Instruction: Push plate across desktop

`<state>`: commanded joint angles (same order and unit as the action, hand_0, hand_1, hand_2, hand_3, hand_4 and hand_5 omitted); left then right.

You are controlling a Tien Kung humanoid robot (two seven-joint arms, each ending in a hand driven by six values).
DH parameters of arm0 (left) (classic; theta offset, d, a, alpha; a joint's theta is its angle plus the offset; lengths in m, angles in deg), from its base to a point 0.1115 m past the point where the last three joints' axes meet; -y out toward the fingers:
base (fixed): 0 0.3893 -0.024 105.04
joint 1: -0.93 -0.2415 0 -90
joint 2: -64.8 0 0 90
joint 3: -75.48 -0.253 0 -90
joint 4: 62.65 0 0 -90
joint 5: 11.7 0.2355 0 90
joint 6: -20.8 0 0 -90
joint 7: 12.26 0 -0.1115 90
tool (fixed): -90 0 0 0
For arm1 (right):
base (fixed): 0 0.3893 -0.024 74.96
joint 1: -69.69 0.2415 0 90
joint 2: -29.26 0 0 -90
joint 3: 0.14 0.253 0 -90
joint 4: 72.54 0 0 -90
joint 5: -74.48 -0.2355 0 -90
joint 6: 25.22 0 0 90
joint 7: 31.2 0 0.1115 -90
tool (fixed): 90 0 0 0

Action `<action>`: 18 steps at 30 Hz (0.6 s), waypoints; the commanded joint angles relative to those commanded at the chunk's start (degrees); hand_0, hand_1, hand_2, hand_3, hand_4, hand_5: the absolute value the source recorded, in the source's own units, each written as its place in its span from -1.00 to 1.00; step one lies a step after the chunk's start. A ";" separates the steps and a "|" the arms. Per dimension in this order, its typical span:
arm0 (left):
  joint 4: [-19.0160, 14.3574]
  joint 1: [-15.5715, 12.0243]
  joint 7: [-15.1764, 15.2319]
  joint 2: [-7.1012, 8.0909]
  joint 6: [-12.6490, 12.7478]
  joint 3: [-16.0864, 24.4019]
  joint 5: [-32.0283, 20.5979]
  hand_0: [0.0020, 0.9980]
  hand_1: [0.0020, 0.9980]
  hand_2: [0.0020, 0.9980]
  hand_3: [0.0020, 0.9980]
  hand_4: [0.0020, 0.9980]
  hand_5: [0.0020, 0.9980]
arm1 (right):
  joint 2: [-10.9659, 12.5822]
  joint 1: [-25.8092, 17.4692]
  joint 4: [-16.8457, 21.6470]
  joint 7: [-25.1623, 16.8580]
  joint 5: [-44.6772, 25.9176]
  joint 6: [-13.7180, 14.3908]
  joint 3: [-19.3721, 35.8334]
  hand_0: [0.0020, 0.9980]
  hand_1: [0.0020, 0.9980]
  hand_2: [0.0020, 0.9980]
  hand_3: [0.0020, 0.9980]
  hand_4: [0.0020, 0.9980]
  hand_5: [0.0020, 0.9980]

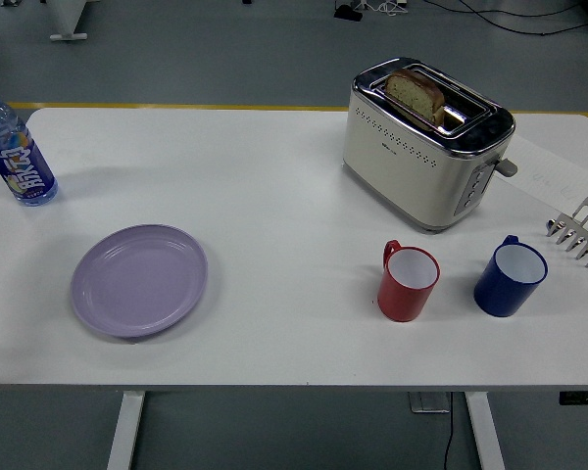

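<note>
We see neither hand in the head view, so we can't tell their state. The lilac plate [140, 280] lies flat on the white tabletop [274, 196], front-left, near the front edge, nothing touching it. Far left, a water bottle w/ blue cap [16, 148] stands upright, well apart from the plate. Back right sits a cream toaster [426, 139] w/ a bread slice [416, 94] in one slot. In front of it: red mug [408, 281] & blue mug [510, 276], apart. A metal rack [580, 231] pokes in at the right edge.
</note>
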<state>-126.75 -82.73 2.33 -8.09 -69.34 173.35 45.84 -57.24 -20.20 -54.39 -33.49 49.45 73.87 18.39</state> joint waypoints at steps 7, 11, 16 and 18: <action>1.25 0.07 4.27 0.41 1.38 -0.80 -0.08 0.57 0.67 0.70 0.58 0.05 1.00 | 0.01 0.15 0.02 -0.06 -0.23 -0.07 -0.21 0.44 0.37 0.60 0.47 0.02 0.10; 2.18 0.01 4.40 0.38 1.27 -1.07 0.54 0.58 0.67 0.69 0.58 0.05 1.00 | 0.03 0.29 0.05 0.09 0.27 -0.02 -0.01 0.44 0.37 0.60 0.47 0.03 0.10; 2.64 -0.17 4.96 0.02 1.22 -2.18 0.46 0.68 0.73 0.73 0.60 0.05 1.00 | -0.05 0.42 -0.01 0.30 0.91 0.06 0.38 0.44 0.37 0.60 0.47 0.03 0.10; 2.69 -0.20 5.60 -0.04 1.54 -2.74 0.18 0.68 0.73 0.73 0.60 0.05 1.00 | -0.02 0.58 -0.02 0.24 0.87 0.00 0.28 0.44 0.37 0.60 0.47 0.03 0.10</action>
<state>-124.06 -82.94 7.92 -8.13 -67.80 170.60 46.02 -57.26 -19.62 -54.41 -33.25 50.31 73.86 18.66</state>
